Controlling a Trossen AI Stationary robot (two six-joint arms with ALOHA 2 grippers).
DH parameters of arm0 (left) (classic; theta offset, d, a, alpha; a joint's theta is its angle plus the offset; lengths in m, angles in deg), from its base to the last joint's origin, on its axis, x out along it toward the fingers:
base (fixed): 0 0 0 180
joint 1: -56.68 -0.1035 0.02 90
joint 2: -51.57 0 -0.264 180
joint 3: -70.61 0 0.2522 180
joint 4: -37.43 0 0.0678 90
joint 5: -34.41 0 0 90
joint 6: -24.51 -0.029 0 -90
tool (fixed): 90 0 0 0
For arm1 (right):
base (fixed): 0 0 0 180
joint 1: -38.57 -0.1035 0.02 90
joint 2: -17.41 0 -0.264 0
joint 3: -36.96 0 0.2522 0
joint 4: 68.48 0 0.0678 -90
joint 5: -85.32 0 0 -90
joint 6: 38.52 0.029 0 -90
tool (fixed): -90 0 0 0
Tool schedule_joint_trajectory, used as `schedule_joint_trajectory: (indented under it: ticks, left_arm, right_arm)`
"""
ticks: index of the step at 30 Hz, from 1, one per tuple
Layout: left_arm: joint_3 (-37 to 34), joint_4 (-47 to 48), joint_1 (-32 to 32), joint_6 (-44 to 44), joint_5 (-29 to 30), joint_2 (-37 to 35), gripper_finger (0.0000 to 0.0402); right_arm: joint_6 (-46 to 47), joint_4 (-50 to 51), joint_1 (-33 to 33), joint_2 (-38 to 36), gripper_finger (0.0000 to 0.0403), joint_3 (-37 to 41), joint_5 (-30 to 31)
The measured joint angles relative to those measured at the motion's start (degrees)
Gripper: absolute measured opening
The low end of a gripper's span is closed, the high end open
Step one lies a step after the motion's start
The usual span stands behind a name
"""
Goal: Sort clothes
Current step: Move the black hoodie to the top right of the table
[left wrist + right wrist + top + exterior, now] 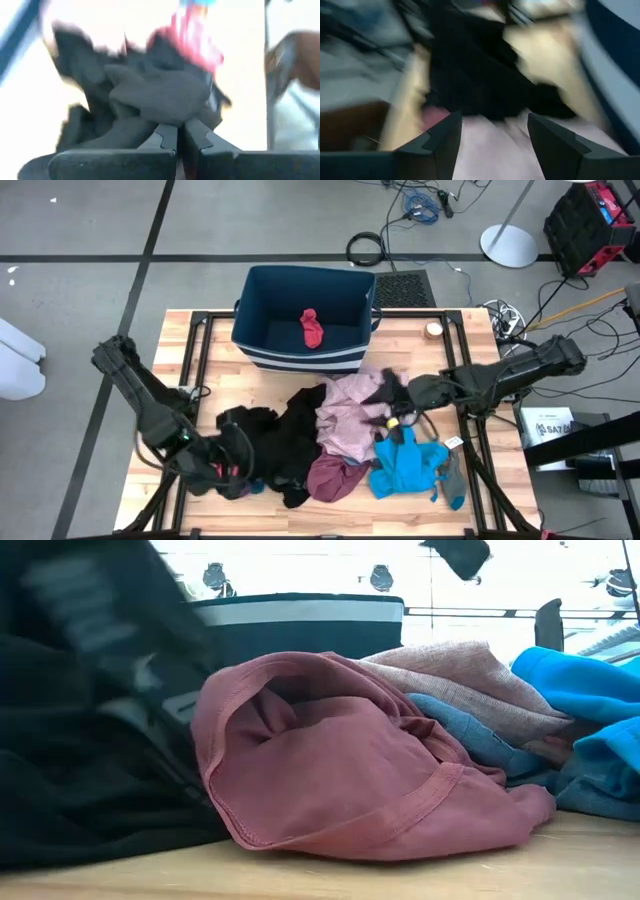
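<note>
Dark blue bin behind the clothes holds a red sock.

We see a pale wooden tabletop holding a black garment, a pale pink garment, a maroon garment and a bright blue garment; a red sock lies in a dark blue bin with white stripes

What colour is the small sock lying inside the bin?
Red; the small sock shows best in the high view, inside the dark blue striped bin.
</note>
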Motion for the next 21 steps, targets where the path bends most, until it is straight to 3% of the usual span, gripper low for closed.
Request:
schedule_joint_trajectory:
  ticks: [3, 5, 9, 12, 14, 19, 21]
  left_arm:
    - [5.09, -2.07, -0.23, -9.03, 7.94, -0.85, 0.0004]
    - [7.29, -4.19, -1.13, -15.64, 11.49, -1.08, 0.0003]
    - [8.69, -11.59, -4.85, -26.97, 12.52, -1.18, 0.0003]
    - [8.69, -14.25, -8.55, -30.76, 10.52, -0.18, 0.0003]
    - [8.66, -14.37, -10.61, -31.10, 8.43, 0.55, 0.0003]
    - [8.66, -15.46, -13.02, -31.32, 3.78, 2.15, 0.0003]
    - [8.66, -15.49, -13.37, -32.02, 2.84, 2.44, 0.0003]
  right_arm:
    - [-2.42, -15.72, 0.54, 2.96, 0.0215, 2.09, -8.92]
    - [-3.71, -19.98, 1.08, 5.78, 0.0215, 1.29, -10.94]
    - [-8.84, -22.29, 1.58, 12.40, 0.0215, -5.10, -10.95]
    - [-13.59, -21.29, 1.60, 18.55, 0.0215, -11.39, -11.02]
    - [-17.09, -18.87, 1.33, 21.57, 0.0215, -15.10, -9.25]
    - [-25.33, -17.24, -0.33, 25.41, 0.0215, -20.31, 2.20]
    - [-26.44, -17.17, -0.50, 26.69, 0.0215, -21.41, 3.39]
